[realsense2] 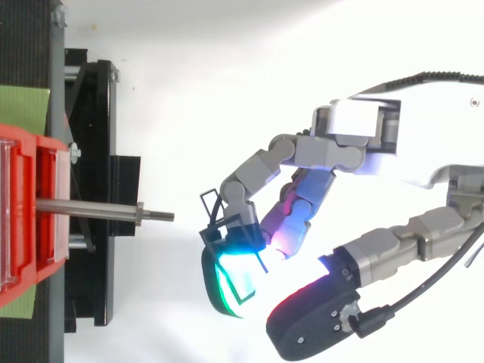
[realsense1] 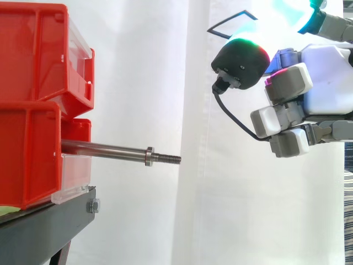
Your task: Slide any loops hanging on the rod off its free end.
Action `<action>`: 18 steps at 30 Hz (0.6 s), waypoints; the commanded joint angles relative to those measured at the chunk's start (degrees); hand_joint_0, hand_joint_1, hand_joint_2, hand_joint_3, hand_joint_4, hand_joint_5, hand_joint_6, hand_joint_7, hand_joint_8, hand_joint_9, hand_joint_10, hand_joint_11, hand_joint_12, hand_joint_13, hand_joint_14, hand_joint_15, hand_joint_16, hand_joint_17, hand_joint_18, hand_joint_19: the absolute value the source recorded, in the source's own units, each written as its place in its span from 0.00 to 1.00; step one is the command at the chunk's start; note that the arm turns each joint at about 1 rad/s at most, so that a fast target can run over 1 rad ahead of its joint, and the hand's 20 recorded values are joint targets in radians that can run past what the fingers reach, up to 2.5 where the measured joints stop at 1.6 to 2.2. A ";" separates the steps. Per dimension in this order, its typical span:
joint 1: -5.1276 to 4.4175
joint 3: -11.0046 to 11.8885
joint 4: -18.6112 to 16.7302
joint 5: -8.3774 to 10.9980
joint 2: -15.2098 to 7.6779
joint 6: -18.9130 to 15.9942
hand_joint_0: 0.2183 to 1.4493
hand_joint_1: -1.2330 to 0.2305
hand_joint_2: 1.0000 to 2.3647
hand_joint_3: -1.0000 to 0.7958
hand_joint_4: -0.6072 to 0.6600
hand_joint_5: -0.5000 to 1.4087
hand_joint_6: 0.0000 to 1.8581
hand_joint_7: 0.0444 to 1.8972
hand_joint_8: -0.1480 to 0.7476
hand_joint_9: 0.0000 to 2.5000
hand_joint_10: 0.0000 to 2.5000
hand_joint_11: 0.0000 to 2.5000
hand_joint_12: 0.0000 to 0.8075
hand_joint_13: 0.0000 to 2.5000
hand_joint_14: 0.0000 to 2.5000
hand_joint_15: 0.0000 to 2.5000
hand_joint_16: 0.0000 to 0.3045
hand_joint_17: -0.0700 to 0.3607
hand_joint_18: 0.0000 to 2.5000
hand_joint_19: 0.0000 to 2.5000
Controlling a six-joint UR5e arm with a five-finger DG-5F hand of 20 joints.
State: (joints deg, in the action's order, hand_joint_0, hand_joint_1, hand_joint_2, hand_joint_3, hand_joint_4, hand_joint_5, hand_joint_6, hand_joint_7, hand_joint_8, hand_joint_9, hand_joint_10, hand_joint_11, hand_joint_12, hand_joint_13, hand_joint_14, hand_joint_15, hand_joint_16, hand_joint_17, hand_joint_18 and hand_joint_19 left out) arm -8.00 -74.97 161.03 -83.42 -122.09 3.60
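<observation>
While the hand (realsense1: 331, 83) pinches it, the loop (realsense1: 227, 19) (thin, black) looks angular.

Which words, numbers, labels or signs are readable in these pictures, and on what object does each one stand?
None can be read. The red bins, their clear front panels, the rod, the hand and the thin black loop it pinches show no print.

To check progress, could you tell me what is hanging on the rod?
Nothing hangs on the exposed rod; its base is covered by the red bins. The hand pinches a thin black loop clear of it.
</observation>
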 commanded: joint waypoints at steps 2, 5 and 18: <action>0.00 0.00 -0.02 0.02 0.01 0.00 0.31 0.31 0.01 0.53 0.43 0.20 0.49 0.57 0.57 0.48 0.01 0.25 0.46 0.40 0.01 0.15 0.18 0.45 0.39 0.26; 0.00 0.00 0.07 0.02 0.01 0.00 0.31 0.31 0.01 0.53 0.44 0.20 0.49 0.57 0.58 0.48 0.01 0.25 0.46 0.40 0.00 0.15 0.18 0.46 0.39 0.26; 0.00 0.00 -0.02 0.02 0.01 0.00 0.31 0.31 0.01 0.53 0.43 0.20 0.49 0.56 0.57 0.49 0.00 0.26 0.45 0.40 0.00 0.15 0.18 0.44 0.37 0.26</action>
State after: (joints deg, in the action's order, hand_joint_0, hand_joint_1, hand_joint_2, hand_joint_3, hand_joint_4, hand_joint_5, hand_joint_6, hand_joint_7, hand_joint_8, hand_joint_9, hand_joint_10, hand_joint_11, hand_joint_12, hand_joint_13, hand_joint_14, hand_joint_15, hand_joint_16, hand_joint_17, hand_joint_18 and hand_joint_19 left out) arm -8.00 -74.97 161.04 -83.43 -122.09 3.60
